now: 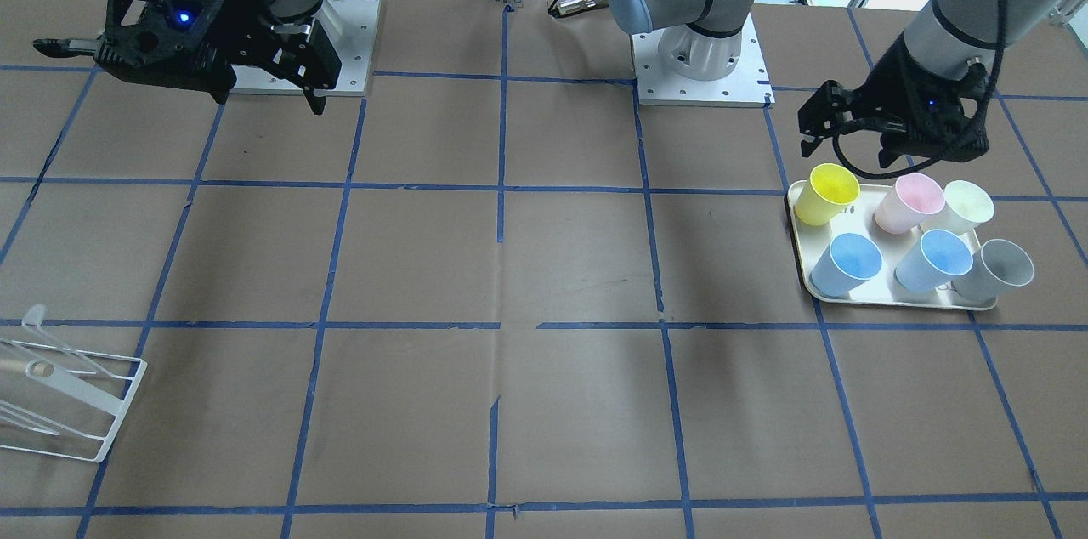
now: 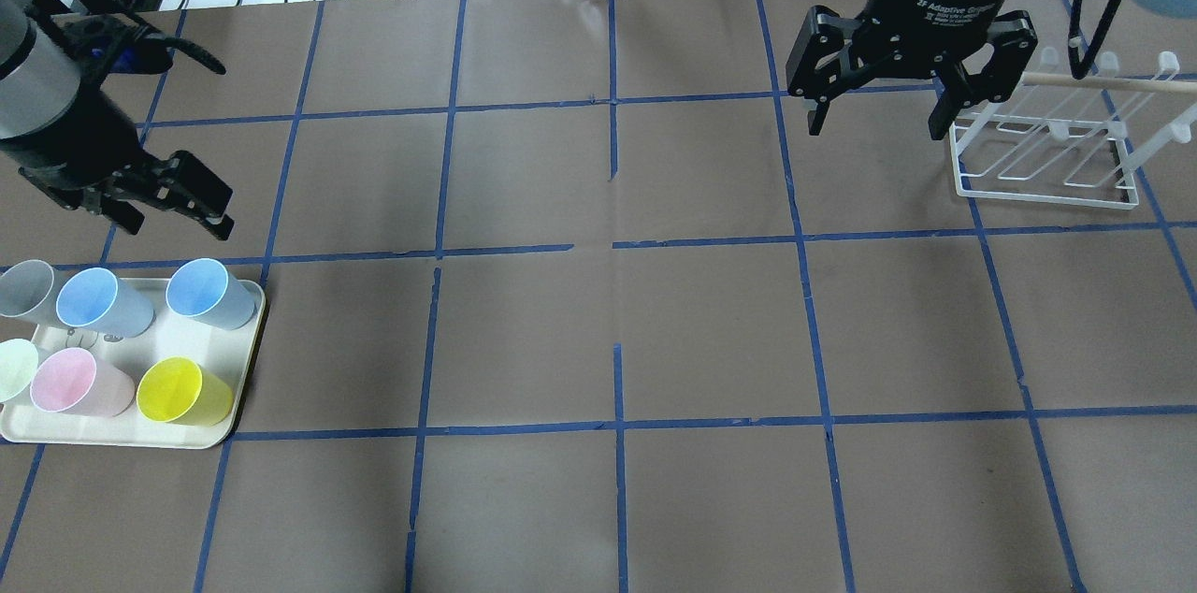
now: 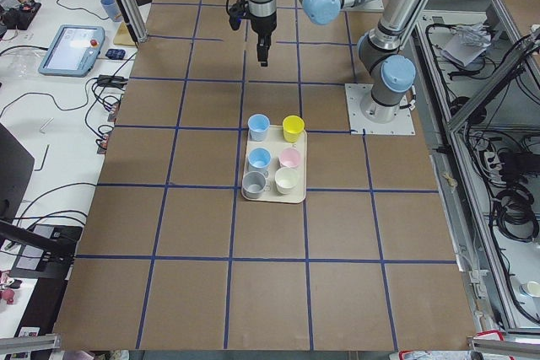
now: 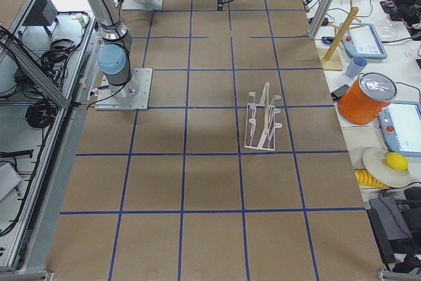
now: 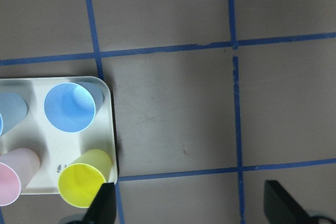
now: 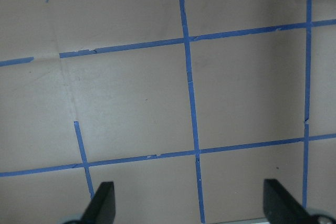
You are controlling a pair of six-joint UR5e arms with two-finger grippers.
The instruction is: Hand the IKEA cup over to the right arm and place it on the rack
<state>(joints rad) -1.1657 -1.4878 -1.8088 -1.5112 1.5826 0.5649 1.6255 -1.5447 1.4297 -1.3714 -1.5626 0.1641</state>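
Risks tipping the bright lemon-yellow tapered plastic cup (image 2: 182,392), upright at the cream rectangular tray's (image 2: 245,359) corner beside the pale pink cup (image 2: 75,384), if lowered off-centre; black left gripper (image 2: 178,224) and right gripper (image 2: 876,130) both spread, empty.

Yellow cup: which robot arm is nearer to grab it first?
Left. The left gripper hovers open near the tray holding the yellow cup; the right gripper hangs by the rack.
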